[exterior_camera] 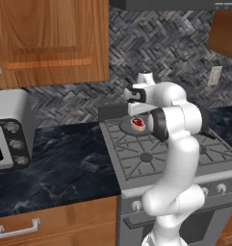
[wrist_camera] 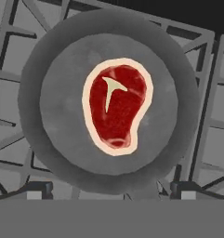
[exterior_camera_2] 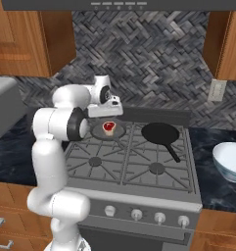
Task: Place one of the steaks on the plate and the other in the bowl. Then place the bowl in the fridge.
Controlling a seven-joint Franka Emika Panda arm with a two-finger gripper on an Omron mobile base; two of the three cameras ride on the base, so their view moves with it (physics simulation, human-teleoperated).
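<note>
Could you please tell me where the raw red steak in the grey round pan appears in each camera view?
Left base view: raw red steak at centre, just left of the arm's elbow.
Right base view: steak left of centre, on the back-left burner.
Hand view: steak at centre.
Shared landmark: the grey round pan beneath it.

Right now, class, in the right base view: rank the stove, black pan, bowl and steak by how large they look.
1. Stove, clearly largest.
2. and 3. Black pan and bowl: too close to rank, as the frame edge cuts off the bowl and it sits nearer the camera.
4. Steak, smallest.
</note>
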